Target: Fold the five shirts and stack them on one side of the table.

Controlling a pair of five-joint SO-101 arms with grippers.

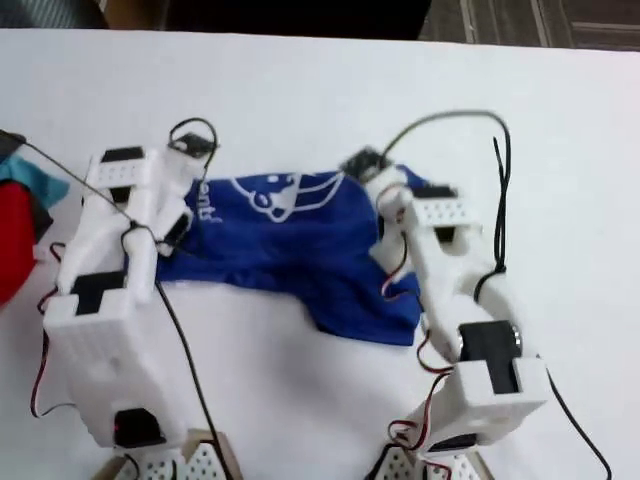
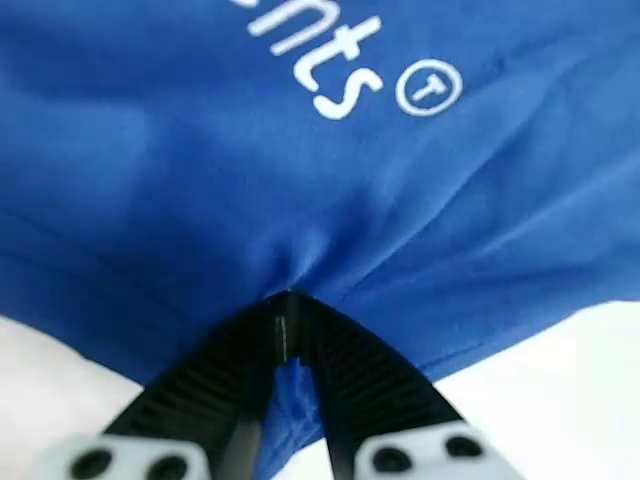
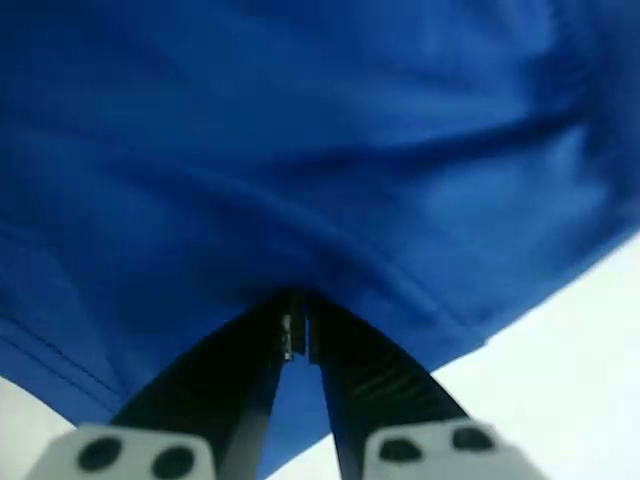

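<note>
A blue shirt [image 1: 290, 235] with white print lies stretched across the middle of the white table [image 1: 300, 90], between the two arms. At its left end my left gripper [image 2: 288, 305] is shut on a pinched fold of the blue shirt [image 2: 200, 180], and the cloth puckers at the black fingertips. My right gripper [image 3: 295, 305] is shut on the blue shirt [image 3: 300, 150] near its hem at the right end. From above, the left gripper [image 1: 180, 225] and the right gripper [image 1: 385, 215] each meet the cloth at opposite ends.
A red and teal bundle of cloth [image 1: 15, 225] sits at the table's left edge. Black cables [image 1: 498, 190] loop over the right arm and a cable [image 1: 180, 330] trails along the left arm. Bare white table lies behind the shirt.
</note>
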